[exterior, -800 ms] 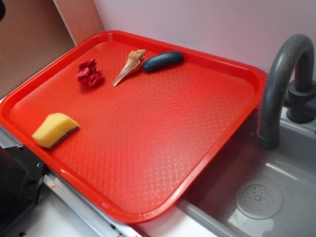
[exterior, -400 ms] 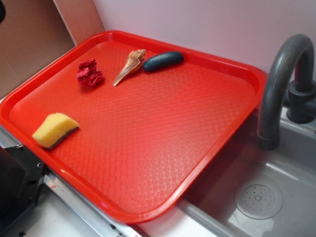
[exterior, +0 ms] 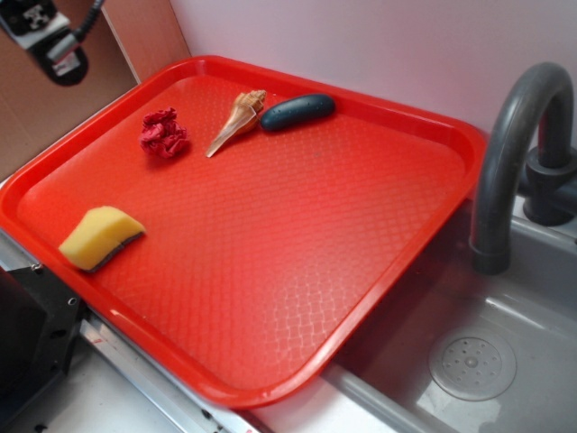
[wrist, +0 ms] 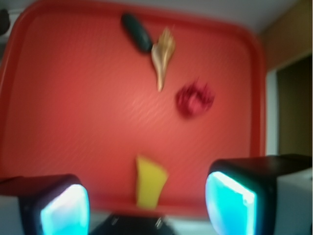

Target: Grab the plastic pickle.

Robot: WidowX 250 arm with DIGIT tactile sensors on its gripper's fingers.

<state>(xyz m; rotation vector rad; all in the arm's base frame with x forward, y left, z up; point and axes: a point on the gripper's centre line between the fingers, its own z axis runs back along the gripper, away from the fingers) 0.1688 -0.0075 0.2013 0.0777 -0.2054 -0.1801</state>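
Observation:
The plastic pickle (exterior: 297, 112) is dark green and lies near the far rim of the red tray (exterior: 424, 122), its left end touching a tan seashell (exterior: 236, 121). In the wrist view the pickle (wrist: 136, 32) appears at the top, beside the seashell (wrist: 163, 54). Part of the arm shows at the top left corner of the exterior view, high above the tray's left side. My gripper (wrist: 146, 208) hangs far from the pickle, open, its two cyan pads wide apart with nothing between them.
A crumpled red piece (exterior: 163, 133) lies left of the seashell. A yellow sponge (exterior: 99, 236) rests near the tray's left front edge. A grey faucet (exterior: 509, 153) and sink basin (exterior: 472, 363) stand to the right. A brown wall panel (exterior: 54, 99) is at the left.
The arm has come into the exterior view at the top left corner. The objects on the tray have not moved.

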